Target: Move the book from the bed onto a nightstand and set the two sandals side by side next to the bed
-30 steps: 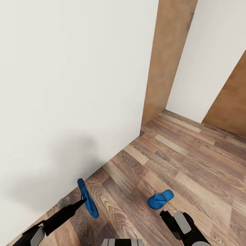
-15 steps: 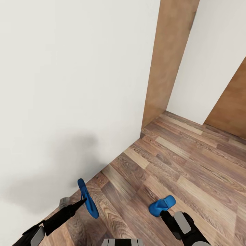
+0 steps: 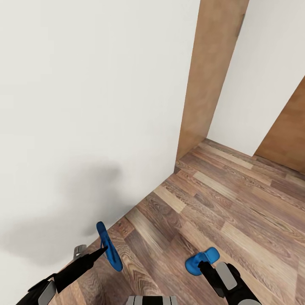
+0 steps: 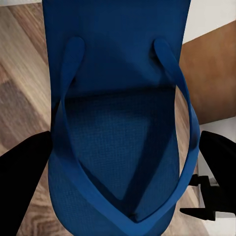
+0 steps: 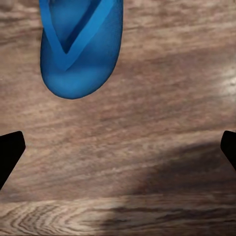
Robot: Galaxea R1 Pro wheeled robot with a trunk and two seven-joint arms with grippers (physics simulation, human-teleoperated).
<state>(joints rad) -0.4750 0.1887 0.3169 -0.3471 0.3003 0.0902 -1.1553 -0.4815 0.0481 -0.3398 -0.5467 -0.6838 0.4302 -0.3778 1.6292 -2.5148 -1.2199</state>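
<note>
Blue, the first sandal [image 3: 108, 246] hangs on edge, clamped in the left pincer [image 3: 101, 250] close to the white wall [image 3: 84, 106]. The second sandal [image 3: 201, 260] lies flat on the floor [image 3: 237, 199], just before the spread-open right pincer [image 3: 202, 266].

Head high, wrists close over floor [image 3: 220, 199]

The floor [image 3: 237, 203] is made of brown wood planks with wavy grain and a soft shine. The wall [image 3: 84, 106] is painted white, smooth and matt. Both blue sandals [image 4: 118, 123] [image 5: 81, 44] look like soft matt rubber; a fine dotted texture is seen on one sole.
</note>
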